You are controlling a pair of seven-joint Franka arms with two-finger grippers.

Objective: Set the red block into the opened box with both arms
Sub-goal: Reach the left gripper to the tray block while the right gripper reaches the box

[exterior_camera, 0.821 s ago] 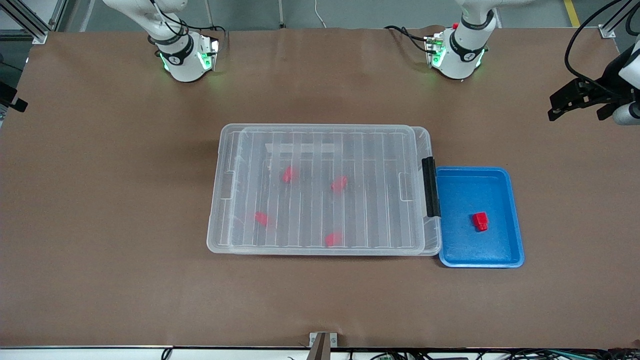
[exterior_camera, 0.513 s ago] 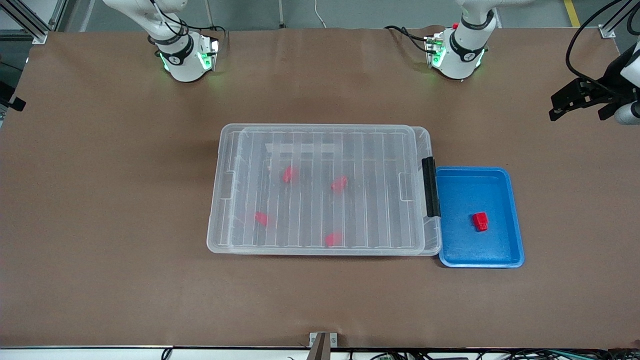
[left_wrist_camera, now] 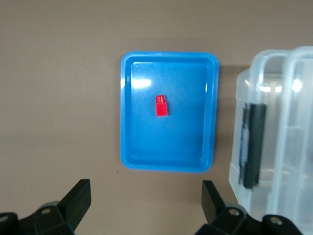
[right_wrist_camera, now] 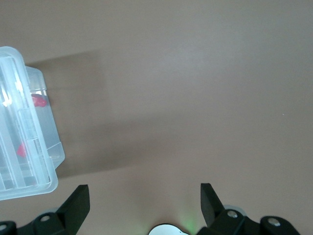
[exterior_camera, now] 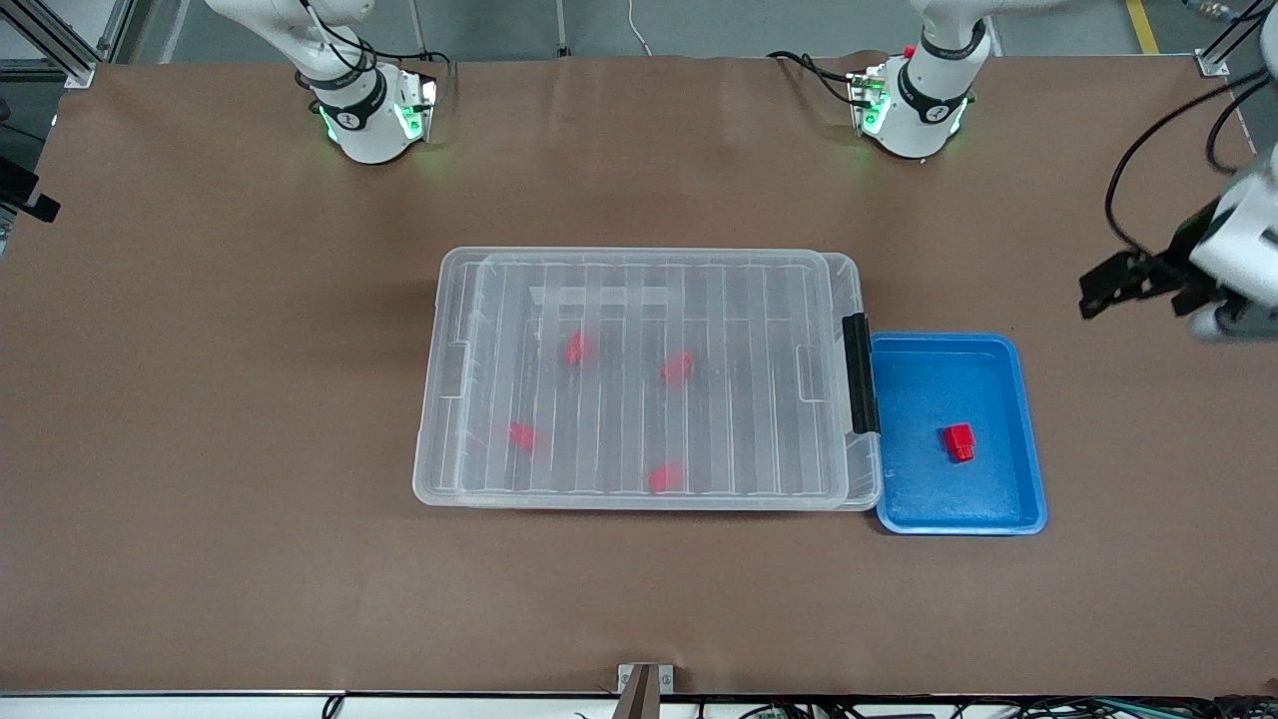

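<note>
A red block (exterior_camera: pixel 959 441) lies alone in the blue tray (exterior_camera: pixel 1028 419), also seen in the left wrist view as the red block (left_wrist_camera: pixel 161 105). The clear box (exterior_camera: pixel 439 479) sits mid-table with its ribbed lid (exterior_camera: pixel 759 300) lying on top and its black latch (exterior_camera: pixel 859 374) facing the tray. Several more red blocks (exterior_camera: pixel 576 348) show through the lid. My left gripper (exterior_camera: pixel 1103 288) (left_wrist_camera: pixel 146 183) hangs open and empty above bare table beside the tray. My right gripper (right_wrist_camera: pixel 144 188) is open and empty over bare table between its arm's base (right_wrist_camera: pixel 168 230) and a corner of the box (right_wrist_camera: pixel 44 181).
The blue tray (left_wrist_camera: pixel 127 147) stands just off the box's latch end, toward the left arm's end of the table. Both arm bases (exterior_camera: pixel 369 115) (exterior_camera: pixel 914 100) stand along the table edge farthest from the front camera. Brown table surface surrounds box and tray.
The left gripper has come down the front view toward the blue tray, still open. Box, tray and blocks have not moved. The right arm shows no clear movement.
</note>
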